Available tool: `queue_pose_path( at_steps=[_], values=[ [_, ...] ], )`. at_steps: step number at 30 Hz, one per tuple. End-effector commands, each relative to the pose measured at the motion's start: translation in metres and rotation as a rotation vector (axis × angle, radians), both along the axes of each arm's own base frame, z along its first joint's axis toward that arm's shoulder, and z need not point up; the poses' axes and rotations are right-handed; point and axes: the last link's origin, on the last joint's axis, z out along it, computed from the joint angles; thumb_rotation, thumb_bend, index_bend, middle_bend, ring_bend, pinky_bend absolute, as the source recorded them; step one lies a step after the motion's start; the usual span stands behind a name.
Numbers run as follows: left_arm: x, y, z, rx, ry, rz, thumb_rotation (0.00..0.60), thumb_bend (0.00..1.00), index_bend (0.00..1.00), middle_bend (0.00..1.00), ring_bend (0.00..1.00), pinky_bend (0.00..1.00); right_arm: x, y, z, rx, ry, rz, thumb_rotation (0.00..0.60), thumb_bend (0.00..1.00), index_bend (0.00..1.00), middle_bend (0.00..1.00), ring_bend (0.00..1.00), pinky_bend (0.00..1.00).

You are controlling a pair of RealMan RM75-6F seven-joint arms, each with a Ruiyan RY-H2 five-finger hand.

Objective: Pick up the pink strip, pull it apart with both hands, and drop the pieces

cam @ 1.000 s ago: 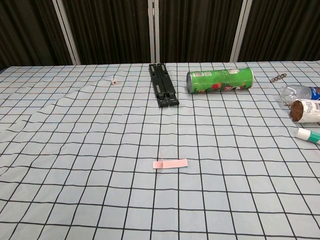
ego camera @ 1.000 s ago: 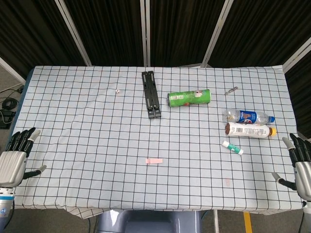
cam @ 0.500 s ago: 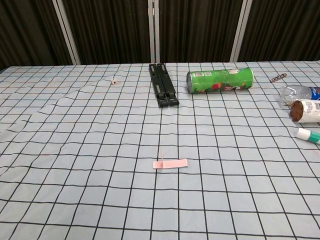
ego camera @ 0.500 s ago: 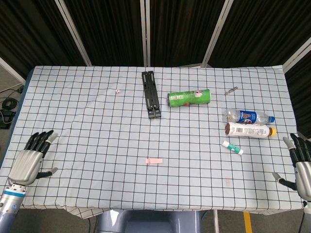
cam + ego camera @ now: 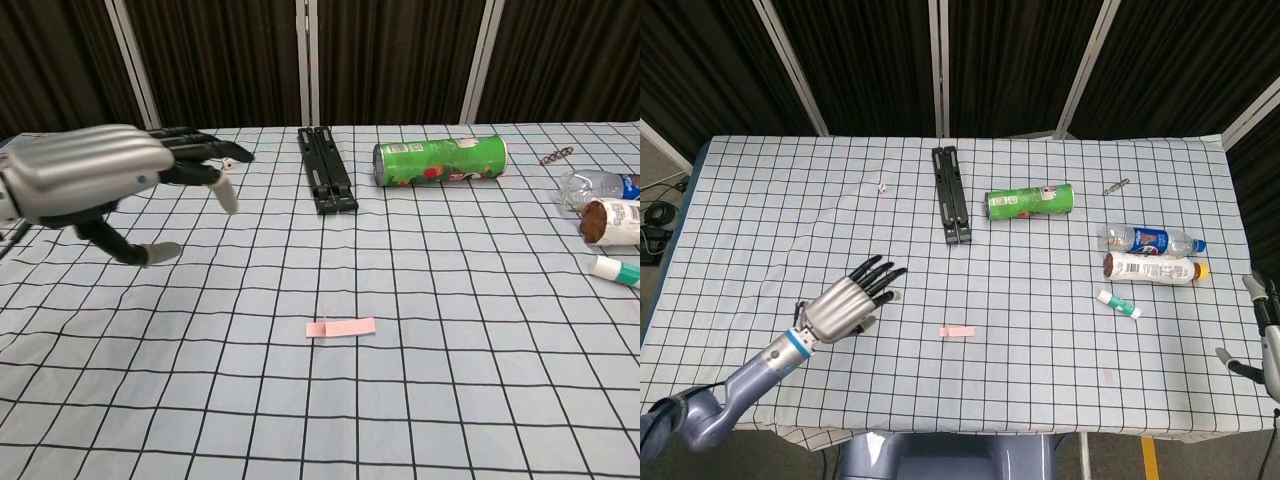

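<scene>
The tablecloth is soft cloth, pale blue with black lines, and it has small wrinkles. The pink strip looks like thin, flat, dull paper. The left hand has a smooth, shiny silver metal back and black plastic fingers with pale tips. The right hand looks the same grey and black at the edge of the head view. The green can has a glossy printed wrap. The folded stand is dull black. The clear bottle is shiny plastic, and the white bottle looks smooth.
</scene>
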Motion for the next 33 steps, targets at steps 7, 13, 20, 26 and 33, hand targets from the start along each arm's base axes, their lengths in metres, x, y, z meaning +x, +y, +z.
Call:
queue_pose_path(
  at_steps=[7, 13, 20, 26, 33],
  values=[
    [0.044, 0.014, -0.066, -0.089, 0.085, -0.156, 0.6, 0.48, 0.34, 0.0, 0.0, 0.0, -0.012, 0.0, 0.007, -0.032, -0.009, -0.046, 0.6, 0.02, 0.02, 0.0, 0.0, 0.0],
    [0.057, 0.016, -0.09, -0.113, 0.12, -0.204, 0.6, 0.51, 0.37, 0.0, 0.0, 0.0, -0.017, 0.0, 0.013, -0.054, -0.023, -0.06, 0.6, 0.02, 0.02, 0.0, 0.0, 0.0],
    [0.066, 0.018, -0.103, -0.109, 0.137, -0.222, 0.6, 0.51, 0.38, 0.0, 0.0, 0.0, -0.019, 0.001, 0.017, -0.064, -0.032, -0.064, 0.6, 0.02, 0.02, 0.0, 0.0, 0.0],
    [0.065, 0.017, -0.106, -0.107, 0.142, -0.226, 0.6, 0.51, 0.39, 0.0, 0.0, 0.0, -0.02, 0.002, 0.019, -0.069, -0.037, -0.063, 0.6, 0.02, 0.02, 0.0, 0.0, 0.0],
    [0.061, 0.016, -0.107, -0.103, 0.143, -0.213, 0.6, 0.51, 0.43, 0.0, 0.0, 0.0, -0.019, 0.002, 0.02, -0.072, -0.045, -0.059, 0.6, 0.02, 0.02, 0.0, 0.0, 0.0]
  ],
)
